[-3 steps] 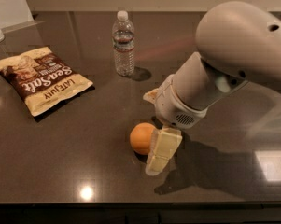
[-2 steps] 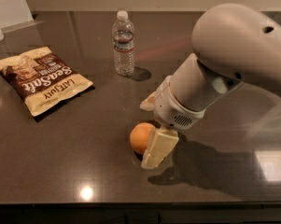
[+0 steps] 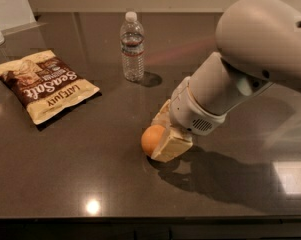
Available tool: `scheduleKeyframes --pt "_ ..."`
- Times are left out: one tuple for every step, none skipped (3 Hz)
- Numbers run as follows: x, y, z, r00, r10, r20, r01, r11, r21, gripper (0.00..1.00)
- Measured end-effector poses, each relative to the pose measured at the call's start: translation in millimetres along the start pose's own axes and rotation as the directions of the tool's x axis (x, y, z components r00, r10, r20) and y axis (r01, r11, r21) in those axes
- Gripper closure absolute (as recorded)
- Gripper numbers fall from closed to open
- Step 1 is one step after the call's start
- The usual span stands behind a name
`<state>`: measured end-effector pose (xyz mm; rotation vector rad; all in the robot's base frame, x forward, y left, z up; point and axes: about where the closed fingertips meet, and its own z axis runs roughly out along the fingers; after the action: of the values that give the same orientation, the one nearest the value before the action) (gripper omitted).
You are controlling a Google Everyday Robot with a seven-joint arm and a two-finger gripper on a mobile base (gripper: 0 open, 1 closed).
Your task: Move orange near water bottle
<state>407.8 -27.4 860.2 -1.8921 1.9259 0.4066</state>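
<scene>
Orange (image 3: 151, 140): it is found at the front middle of the worktop (image 3: 90, 174), held between the jaws of the gripper (image 3: 161, 136). Whether it rests on the surface or is just clear of it cannot be told.
Jaws: they are closed on the orange, one cream jaw set behind it and one at its front right. Nothing else is held.
Handling: the orange is judged light, firm and round, with a matte skin that should give fair friction. It may roll if set down carelessly and may be bruised by a hard squeeze.
Hold: the widest part is best gripped, and that appears to be where the jaws are placed.
Bottle (image 3: 132, 46): it stands upright behind the orange and slightly to the left, well apart. It is judged light and easily tipped if brushed.
Bag (image 3: 42, 84): it lies flat at the far left, well apart from the line between orange and bottle.
Open room: bare worktop is seen between orange and bottle, and on the bottle's near and right sides.
Edges: the front edge lies near the orange, and the move leads away from it. The back edge runs behind the bottle.
Arm (image 3: 250, 59): it reaches in from the right, and much of the right side is hidden by it.
</scene>
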Motion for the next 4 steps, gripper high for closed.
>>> scheduleKeyframes --pt "-1 -26 -11 0.999 0.046 0.001 -0.046 0.9985 0.030 0.90" --pt "1 -73 -19 0.992 0.123 -0.001 -0.123 0.9896 0.075 1.00" --pt "2 -119 -22 0.983 0.181 0.021 -0.182 0.9773 0.109 1.00" --pt "1 -154 -22 0.974 0.220 0.048 -0.224 0.9651 0.136 1.00"
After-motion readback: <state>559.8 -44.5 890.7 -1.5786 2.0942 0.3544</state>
